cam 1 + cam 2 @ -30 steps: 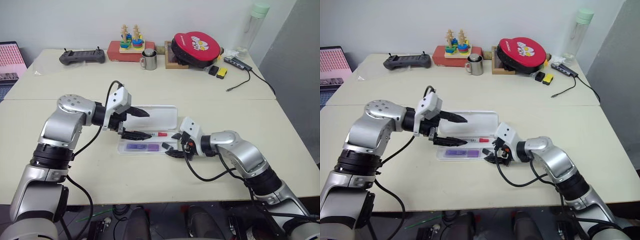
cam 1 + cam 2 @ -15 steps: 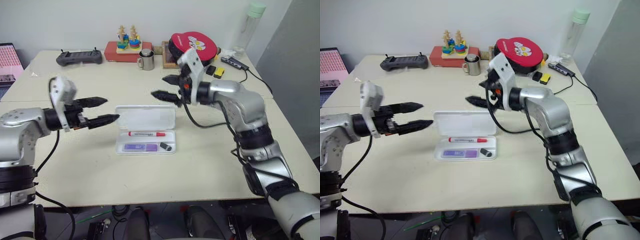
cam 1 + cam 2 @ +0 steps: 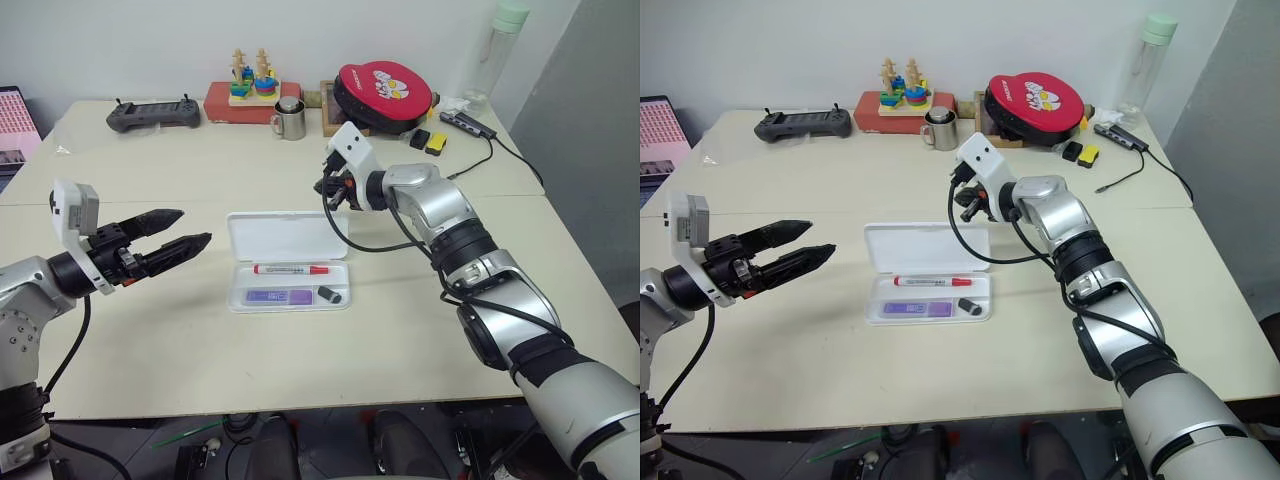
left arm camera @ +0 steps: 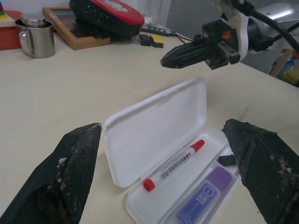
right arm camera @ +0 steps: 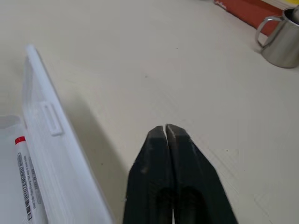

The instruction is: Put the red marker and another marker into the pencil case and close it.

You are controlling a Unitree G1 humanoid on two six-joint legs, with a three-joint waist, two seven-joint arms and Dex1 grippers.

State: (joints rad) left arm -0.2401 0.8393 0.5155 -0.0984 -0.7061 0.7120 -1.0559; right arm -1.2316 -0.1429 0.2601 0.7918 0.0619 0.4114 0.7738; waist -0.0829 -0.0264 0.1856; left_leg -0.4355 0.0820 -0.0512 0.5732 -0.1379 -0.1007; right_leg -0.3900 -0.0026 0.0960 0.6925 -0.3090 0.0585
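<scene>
Both markers are in: the red marker [image 3: 291,268] and purple marker [image 3: 281,295] lie in the open case [image 3: 288,300] mid-surface. So I'm at the closing step. My right claw [image 3: 322,189], pressed together and empty, hovers just beyond the lid [image 3: 287,236]; my left claw [image 3: 180,229] is spread, well left. Next I push the lid over toward me.

Left claw [image 3: 185,228] spread wide; right claw [image 5: 167,130] pinched together.

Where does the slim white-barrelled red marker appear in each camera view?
Left eye view: red marker in the open white plastic pencil case, beyond the purple marker.
Right eye view: same.
Left wrist view: lower centre.
Right wrist view: lower left edge.
Shared landmark: the case.
</scene>
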